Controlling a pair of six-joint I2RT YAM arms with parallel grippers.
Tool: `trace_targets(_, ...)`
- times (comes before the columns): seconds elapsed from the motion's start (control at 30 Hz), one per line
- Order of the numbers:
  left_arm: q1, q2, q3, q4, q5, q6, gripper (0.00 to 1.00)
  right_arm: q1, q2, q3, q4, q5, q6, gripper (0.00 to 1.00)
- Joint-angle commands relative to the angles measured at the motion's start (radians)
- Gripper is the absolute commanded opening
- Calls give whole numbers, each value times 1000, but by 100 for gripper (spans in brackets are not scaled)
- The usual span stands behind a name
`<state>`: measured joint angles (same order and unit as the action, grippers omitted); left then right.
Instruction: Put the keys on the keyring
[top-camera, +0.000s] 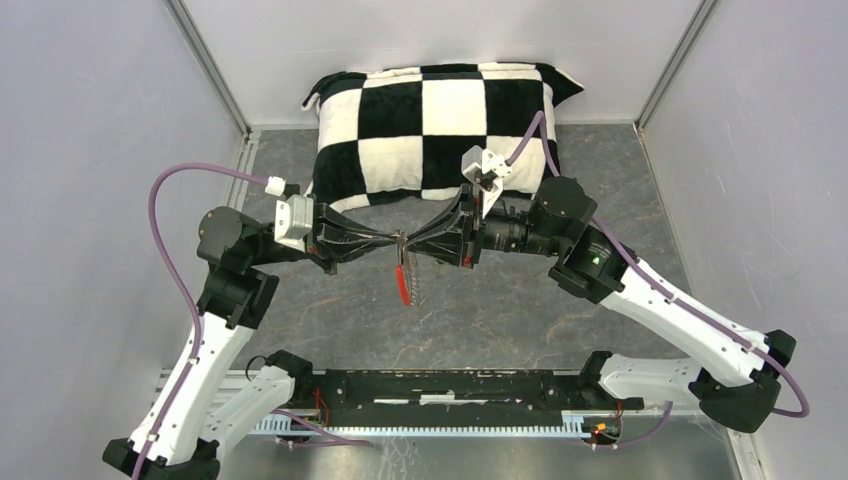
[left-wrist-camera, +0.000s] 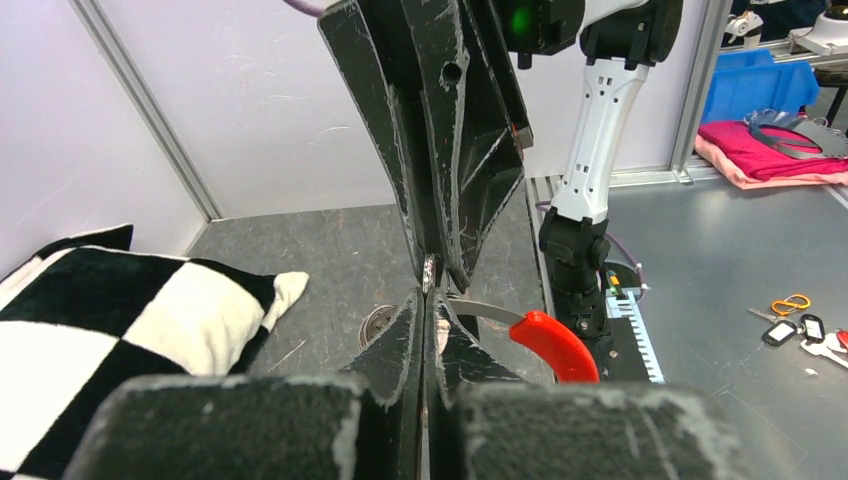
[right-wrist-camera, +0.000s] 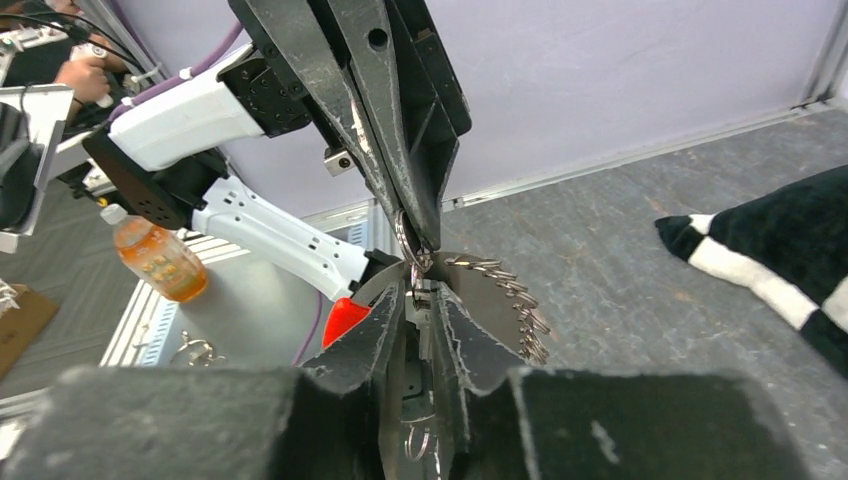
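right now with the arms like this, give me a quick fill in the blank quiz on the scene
1. The checkered pillow at the back of the table is black and ___.
2. The keyring hanging between the arms has one ___ sleeve.
3. The left gripper has its jaws ___ on the keyring.

Missing words: white; red; shut
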<state>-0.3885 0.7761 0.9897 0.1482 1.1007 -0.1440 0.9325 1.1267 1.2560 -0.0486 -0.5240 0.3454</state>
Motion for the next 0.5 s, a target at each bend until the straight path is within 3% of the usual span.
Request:
trace_targets(0.0, -3, -17, 23, 39, 4, -17, 2, -5, -2, -30, 106, -39, 48, 15)
trace_targets(0.17, -4, -27, 18, 22, 24, 4, 2, -5, 5, -35, 121, -47, 60, 0)
trace_targets(0.47, -4, -28, 13, 21, 35, 20, 2, -6, 25, -28, 123, -77, 85, 0)
